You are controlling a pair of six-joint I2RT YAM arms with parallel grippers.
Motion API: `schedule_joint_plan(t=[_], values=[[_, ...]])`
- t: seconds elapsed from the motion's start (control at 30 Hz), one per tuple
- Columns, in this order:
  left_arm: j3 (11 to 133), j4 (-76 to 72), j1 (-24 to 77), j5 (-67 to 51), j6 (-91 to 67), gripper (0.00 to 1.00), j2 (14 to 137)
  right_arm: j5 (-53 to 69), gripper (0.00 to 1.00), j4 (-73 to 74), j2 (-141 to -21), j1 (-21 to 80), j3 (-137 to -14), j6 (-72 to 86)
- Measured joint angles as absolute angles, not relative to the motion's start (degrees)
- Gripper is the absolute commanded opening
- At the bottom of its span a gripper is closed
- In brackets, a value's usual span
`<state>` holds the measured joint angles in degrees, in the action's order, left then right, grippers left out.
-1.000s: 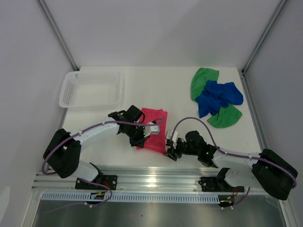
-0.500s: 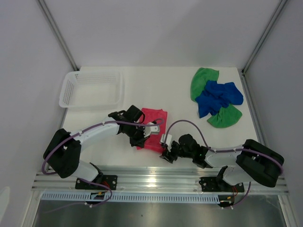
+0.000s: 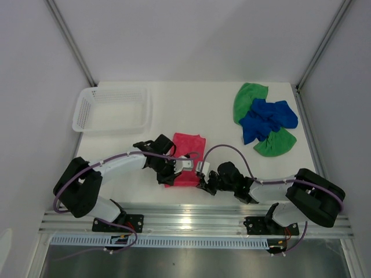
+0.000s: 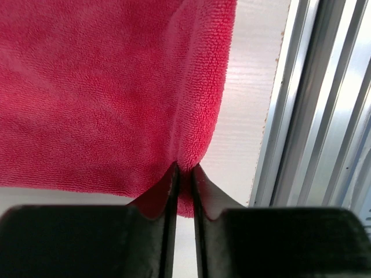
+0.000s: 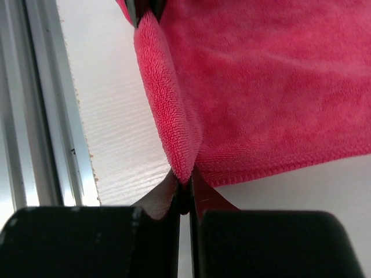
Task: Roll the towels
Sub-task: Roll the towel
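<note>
**White Table Boxed In by Pale Walls**

A white table (image 3: pixel 191 110) fills the middle of the frame under soft, even light that throws only faint shadows. Plain pale grey panels close it in: a back wall (image 3: pixel 197 40) across the top, a left wall (image 3: pixel 29 87) and a right wall (image 3: pixel 348 116). A left post (image 3: pixel 69 40) and a right post (image 3: pixel 324 43), both metal, slant in from the upper corners. Along the bottom runs a silver rail (image 3: pixel 191 220), then a white slotted duct (image 3: pixel 174 239) and a grey metal sheet (image 3: pixel 191 263).

Open table (image 3: pixel 191 110) lies between basket (image 3: pixel 112 126) and towel heap (image 3: pixel 264 119).
</note>
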<state>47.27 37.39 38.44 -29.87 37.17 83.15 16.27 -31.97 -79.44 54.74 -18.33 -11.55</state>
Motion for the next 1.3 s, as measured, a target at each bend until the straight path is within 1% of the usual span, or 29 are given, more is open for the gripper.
schedule_joint_plan(t=[0.07, 0.1, 0.13, 0.3, 0.47, 0.57, 0.67, 0.73, 0.77, 0.87, 0.9, 0.97, 1.07, 1.2, 1.3], values=[[46.33, 36.95, 38.44, -29.34, 37.67, 0.24, 83.29, 18.17, 0.0, -31.42, -79.44, 54.3, -19.2, -11.03], [46.17, 36.93, 38.44, -29.08, 37.78, 0.3, 83.29, 18.92, 0.0, -31.29, -79.44, 54.13, -19.46, -10.79], [46.13, 36.95, 38.41, -28.84, 38.09, 0.34, 83.29, 19.94, 0.0, -31.09, -79.44, 53.76, -19.75, -10.31], [46.06, 37.01, 38.39, -28.75, 38.7, 0.45, 83.22, 23.92, 0.0, -29.98, -79.44, 51.33, -20.58, -7.9], [44.56, 36.95, 38.37, -28.73, 39.57, 0.5, 82.15, 26.63, 0.0, -29.19, -79.46, 49.63, -21.65, -6.02], [42.92, 36.34, 38.37, -28.69, 39.88, 0.5, 80.9, 27.53, 0.0, -28.82, -79.72, 49.47, -22.06, -5.63], [41.67, 35.24, 38.37, -28.51, 40.01, 0.45, 80.12, 27.92, 0.0, -28.21, -80.18, 49.47, -22.41, -5.48], [41.39, 34.46, 38.37, -27.86, 39.83, 0.31, 80.07, 27.99, 0.0, -27.92, -80.27, 49.47, -22.48, -5.32], [41.3, 34.09, 38.37, -27.53, 39.77, 0.2, 80.07, 28.03, 0.0, -27.7, -80.31, 49.45, -22.59, -5.15], [40.93, 33.01, 38.37, -26.85, 39.88, 0.05, 80.05, 28.4, 0.0, -27.22, -80.53, 49.17, -22.94, -4.91], [40.91, 33.04, 38.37, -26.63, 39.72, 0.03, 80.05, 28.67, 0.0, -27.05, -80.64, 49.01, -23.07, -4.91], [40.91, 33.12, 38.37, -26.46, 39.62, 0.01, 80.03, 29.43, 0.0, -26.59, -80.86, 48.73, -23.4, -4.91], [41.32, 34.98, 38.3, -26.79, 39.88, 0.01, 79.94, 31.57, 0.0, -23.94, -80.9, 47.9, -24.64, -4.95], [44.86, 41.82, 37.65, -29.36, 42.06, 0.03, 79.7, 36.38, 0.0, -16.82, -80.79, 45.87, -27.94, -5.32], [47.7, 46.41, 37.04, -31.55, 43.59, 0.03, 79.7, 40.18, 0.0, -10.9, -80.84, 44.36, -30.7, -6.22]])
